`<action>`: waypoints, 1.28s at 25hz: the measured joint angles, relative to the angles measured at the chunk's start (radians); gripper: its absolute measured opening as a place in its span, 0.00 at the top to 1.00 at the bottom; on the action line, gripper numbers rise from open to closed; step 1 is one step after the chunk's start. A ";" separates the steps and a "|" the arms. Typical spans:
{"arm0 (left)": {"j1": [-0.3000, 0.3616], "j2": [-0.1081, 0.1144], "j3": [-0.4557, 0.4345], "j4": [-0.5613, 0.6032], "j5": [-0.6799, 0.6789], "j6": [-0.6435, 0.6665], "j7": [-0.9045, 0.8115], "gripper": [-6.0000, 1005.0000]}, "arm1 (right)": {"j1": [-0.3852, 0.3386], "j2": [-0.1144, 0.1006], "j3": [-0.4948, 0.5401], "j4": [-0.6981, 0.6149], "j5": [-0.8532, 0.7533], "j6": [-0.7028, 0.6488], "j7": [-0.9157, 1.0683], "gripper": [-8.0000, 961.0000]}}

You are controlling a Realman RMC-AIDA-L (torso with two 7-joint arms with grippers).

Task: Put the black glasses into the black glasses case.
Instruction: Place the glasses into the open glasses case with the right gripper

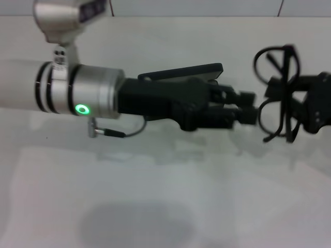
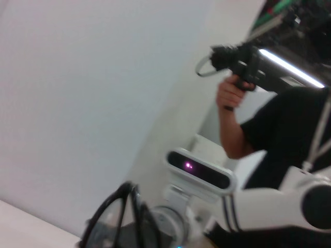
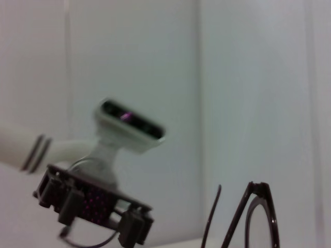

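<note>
The black glasses (image 1: 285, 77) hang in the air at the right of the head view, lenses stacked one above the other. My right gripper (image 1: 302, 103) comes in from the right edge and is shut on their frame. My left gripper (image 1: 249, 106) reaches across from the left, open, its tips just short of the lower lens. The black glasses case (image 1: 181, 71) lies on the white table (image 1: 155, 196) behind the left arm, mostly hidden by it. The glasses also show in the left wrist view (image 2: 120, 219) and the right wrist view (image 3: 257, 217).
The left arm's silver forearm (image 1: 77, 93) with a green light spans the left half of the head view. In the left wrist view a person in black (image 2: 279, 129) stands behind the robot, holding a device.
</note>
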 joint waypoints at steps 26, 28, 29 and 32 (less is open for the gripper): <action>0.181 -0.009 -0.465 -0.012 -0.036 -0.444 0.297 0.54 | -0.030 0.017 -0.886 -0.544 0.101 1.024 -0.106 0.85; 0.175 -0.009 -0.465 -0.012 -0.044 -0.448 0.298 0.54 | -0.028 0.019 -0.957 -0.561 0.071 1.118 -0.106 0.84; 0.172 -0.009 -0.465 -0.012 -0.046 -0.451 0.298 0.54 | -0.028 0.019 -0.986 -0.567 0.067 1.154 -0.107 0.84; 0.161 -0.008 -0.466 -0.012 -0.047 -0.465 0.294 0.54 | -0.027 0.019 -1.044 -0.583 0.056 1.227 -0.113 0.84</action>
